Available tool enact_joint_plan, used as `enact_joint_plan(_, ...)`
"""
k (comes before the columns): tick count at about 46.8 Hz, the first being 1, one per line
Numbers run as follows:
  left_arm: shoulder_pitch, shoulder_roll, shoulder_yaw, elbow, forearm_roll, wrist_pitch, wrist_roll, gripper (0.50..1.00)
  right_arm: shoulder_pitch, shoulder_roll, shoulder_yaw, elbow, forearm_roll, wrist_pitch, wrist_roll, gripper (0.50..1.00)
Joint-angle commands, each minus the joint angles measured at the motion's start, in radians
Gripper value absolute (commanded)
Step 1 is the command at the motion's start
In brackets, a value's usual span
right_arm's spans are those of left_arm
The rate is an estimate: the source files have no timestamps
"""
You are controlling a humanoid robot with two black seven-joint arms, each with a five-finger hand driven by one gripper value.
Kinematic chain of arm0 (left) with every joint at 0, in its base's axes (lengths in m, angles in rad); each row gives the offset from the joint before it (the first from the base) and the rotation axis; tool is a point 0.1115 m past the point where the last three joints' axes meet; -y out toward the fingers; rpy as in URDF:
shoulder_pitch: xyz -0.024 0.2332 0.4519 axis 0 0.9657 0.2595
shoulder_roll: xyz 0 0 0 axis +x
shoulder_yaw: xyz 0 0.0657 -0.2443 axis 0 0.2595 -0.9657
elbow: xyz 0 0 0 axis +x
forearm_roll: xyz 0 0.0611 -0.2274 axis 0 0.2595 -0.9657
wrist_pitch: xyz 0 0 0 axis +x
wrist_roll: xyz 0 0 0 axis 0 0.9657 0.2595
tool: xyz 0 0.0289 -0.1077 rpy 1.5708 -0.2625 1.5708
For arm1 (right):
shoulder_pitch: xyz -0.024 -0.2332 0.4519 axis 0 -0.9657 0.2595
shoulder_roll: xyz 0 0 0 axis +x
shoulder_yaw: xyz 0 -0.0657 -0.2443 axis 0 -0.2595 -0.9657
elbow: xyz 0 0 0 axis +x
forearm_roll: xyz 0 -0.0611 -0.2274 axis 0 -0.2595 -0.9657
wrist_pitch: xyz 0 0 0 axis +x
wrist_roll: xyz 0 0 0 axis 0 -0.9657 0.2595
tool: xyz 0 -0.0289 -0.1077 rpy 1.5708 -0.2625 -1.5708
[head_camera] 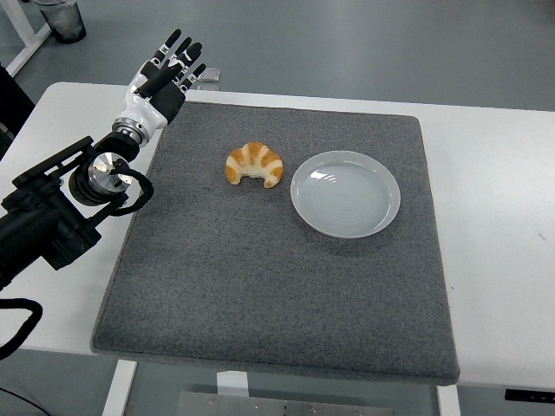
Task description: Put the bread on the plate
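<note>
A golden croissant (255, 164) lies on the grey mat (277, 286), just left of a round pale plate (345, 192) that holds nothing. The two are close but apart. My left hand (171, 68) is stretched out over the mat's far left corner, fingers spread and holding nothing, well to the left of and behind the croissant. Its black forearm (61, 208) comes in from the left edge. No right arm shows.
The grey mat covers most of the white table (503, 191). A dark bin (61, 19) stands on the floor at the top left, beyond the table's far edge.
</note>
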Motion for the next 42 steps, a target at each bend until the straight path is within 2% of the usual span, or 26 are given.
enact_joint_plan(1, 0.000, 0.000, -0.002, -0.001, 0.000, 0.000, 0.000, 0.999, 0.000, 0.000, 0.000, 0.000, 0.000, 0.000, 0.000, 0.952)
enact_joint_plan(7, 0.015, 0.008, -0.009, -0.018, -0.005, -0.005, -0.018, 0.999, 0.000, 0.000, 0.000, 0.000, 0.000, 0.000, 0.000, 0.952)
enact_joint_plan(16, -0.031, 0.021, 0.008, -0.008, 0.024, 0.008, -0.018, 0.999, 0.000, 0.000, 0.000, 0.000, 0.000, 0.000, 0.000, 0.952)
enact_joint_plan(22, -0.098, 0.106, 0.012, -0.005, 0.182, 0.011, -0.015, 0.996, 0.000, 0.000, 0.000, 0.000, 0.000, 0.000, 0.000, 0.952)
enact_joint_plan(26, -0.150, 0.137, 0.029, 0.005, 0.334, 0.011, -0.014, 0.999, 0.000, 0.000, 0.000, 0.000, 0.000, 0.000, 0.000, 0.952)
enact_joint_plan(33, -0.258, 0.181, 0.182, -0.001, 0.581, -0.011, -0.012, 0.996, 0.000, 0.000, 0.000, 0.000, 0.000, 0.000, 0.000, 0.952)
enact_joint_plan(39, -0.366, 0.230, 0.432, -0.006, 0.604, -0.101, -0.012, 0.999, 0.000, 0.000, -0.002, 0.000, 0.000, 0.000, 0.000, 0.952)
enact_joint_plan(42, -0.417, 0.232, 0.538, -0.006, 0.603, -0.120, -0.012, 0.999, 0.000, 0.000, 0.000, 0.000, 0.000, 0.000, 0.000, 0.952)
